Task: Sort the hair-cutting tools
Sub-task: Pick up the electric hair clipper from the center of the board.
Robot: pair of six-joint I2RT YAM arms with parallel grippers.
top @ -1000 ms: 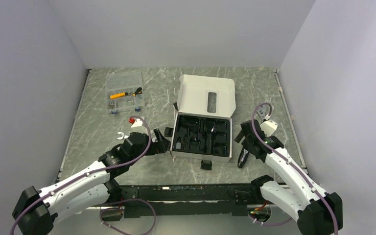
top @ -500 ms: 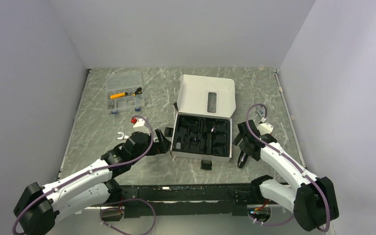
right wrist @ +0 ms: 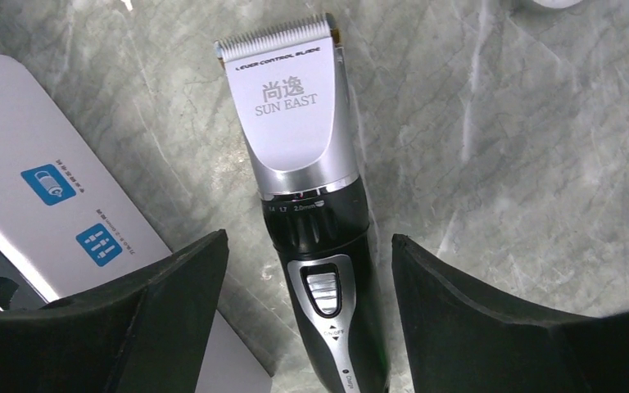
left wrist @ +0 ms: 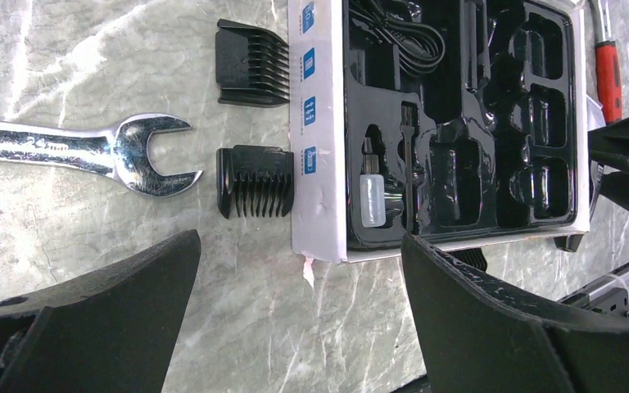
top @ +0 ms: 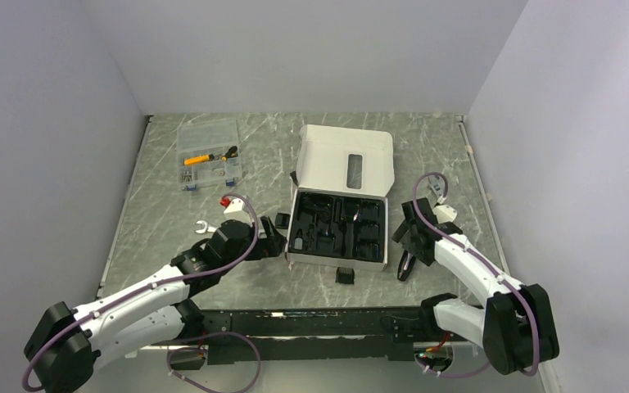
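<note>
Top view: I am watching the open white box point(top: 374, 264) sitting mid-table with its black tray facing up. The clipper point(top: 405, 265) is lying on the table point(top: 164, 205) just right of the box's near right corner, and the right gripper point(top: 407, 244) is hanging right over it. A lone comb attachment point(top: 345, 276) is lying just near of the box's front wall. The left gripper point(top: 275, 243) is hovering at the box's left side. Left wrist view: its fingers point(left wrist: 90, 319) are standing wide apart, holding nothing. Between them I am seeing the far comb attachment point(left wrist: 251, 51) and the near comb attachment point(left wrist: 255, 182), both just beside the box's left wall, the far one's teeth pointing at it. An open-end wrench point(left wrist: 90, 151) is lying left of the near one, apart from it. Right wrist view: the fingers point(right wrist: 524, 319) are spread, straddling the clipper's black handle without touching it. Its silver blade end is pointing away from the wrist, with the box's edge at left.
</note>
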